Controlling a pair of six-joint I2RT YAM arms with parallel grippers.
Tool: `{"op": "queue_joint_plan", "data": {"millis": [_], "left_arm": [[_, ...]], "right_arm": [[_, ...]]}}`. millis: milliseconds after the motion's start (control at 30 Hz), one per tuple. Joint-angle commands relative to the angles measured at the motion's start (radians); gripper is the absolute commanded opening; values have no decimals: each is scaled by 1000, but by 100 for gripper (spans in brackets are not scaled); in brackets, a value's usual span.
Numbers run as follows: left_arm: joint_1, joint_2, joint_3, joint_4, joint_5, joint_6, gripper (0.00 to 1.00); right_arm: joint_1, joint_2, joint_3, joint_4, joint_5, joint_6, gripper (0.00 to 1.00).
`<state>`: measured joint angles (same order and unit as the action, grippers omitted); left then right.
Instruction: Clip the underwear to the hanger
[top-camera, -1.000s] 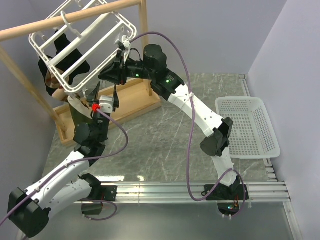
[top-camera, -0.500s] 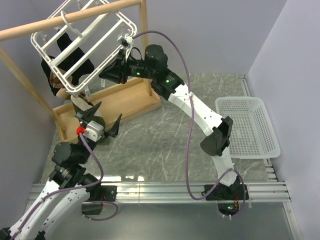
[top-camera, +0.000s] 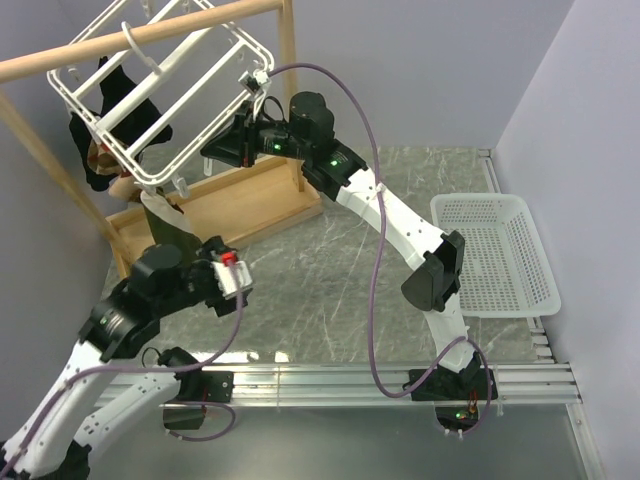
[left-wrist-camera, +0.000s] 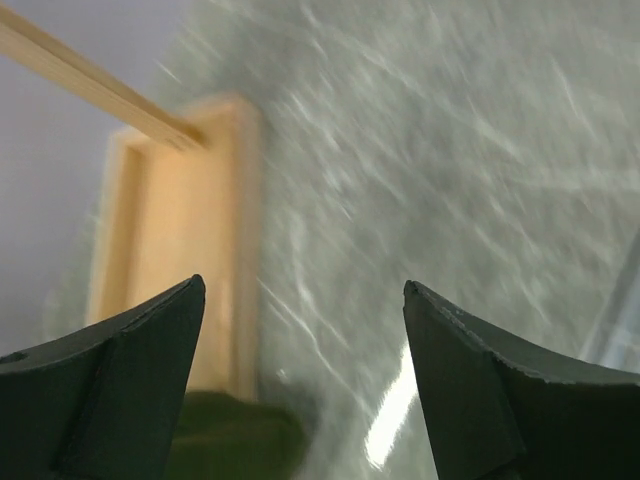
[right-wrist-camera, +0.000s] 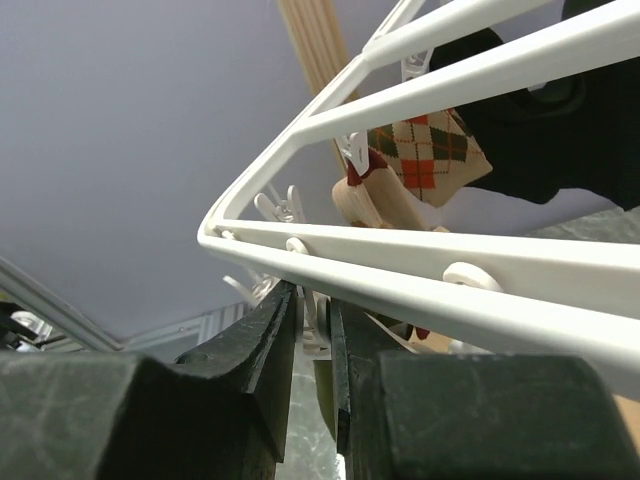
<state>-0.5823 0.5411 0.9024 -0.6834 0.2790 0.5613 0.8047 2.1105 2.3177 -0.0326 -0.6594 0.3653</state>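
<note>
The underwear (top-camera: 168, 228) hung by its top from a clip on the low edge of the hanger (top-camera: 215, 118), so the clipping looked done at that point; whether it needed a second clip was unclear. The left gripper (left-wrist-camera: 302, 292) was wide open and empty, with the cloth showing low between its fingers. The right gripper (right-wrist-camera: 315, 300) was closed on a hanger clip.

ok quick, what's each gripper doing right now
Left gripper: open, empty.
Right gripper: closed on a hanger clip.
</note>
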Motion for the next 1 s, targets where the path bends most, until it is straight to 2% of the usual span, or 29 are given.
{"op": "queue_joint_plan", "data": {"millis": [0, 167, 300, 467, 600, 667, 967], "left_arm": [[-2, 121, 55, -274, 51, 100, 87], [-2, 304, 128, -300, -46, 22, 99], [-11, 505, 243, -326, -199, -87, 98], [-53, 704, 378, -380, -414, -136, 99], [-125, 781, 380, -364, -621, -155, 99], [-154, 812, 371, -370, -681, -161, 98], [-254, 758, 242, -297, -710, -195, 94]], "right_arm": [[-7, -38, 5, 52, 15, 35, 0], [-6, -34, 2, 83, 6, 76, 0], [-7, -35, 0, 91, -5, 99, 0], [-6, -47, -12, 86, 13, 98, 0], [-4, -34, 19, 45, 70, 104, 0], [-1, -32, 25, 40, 101, 107, 0], [45, -95, -50, 5, 303, 64, 0]]}}
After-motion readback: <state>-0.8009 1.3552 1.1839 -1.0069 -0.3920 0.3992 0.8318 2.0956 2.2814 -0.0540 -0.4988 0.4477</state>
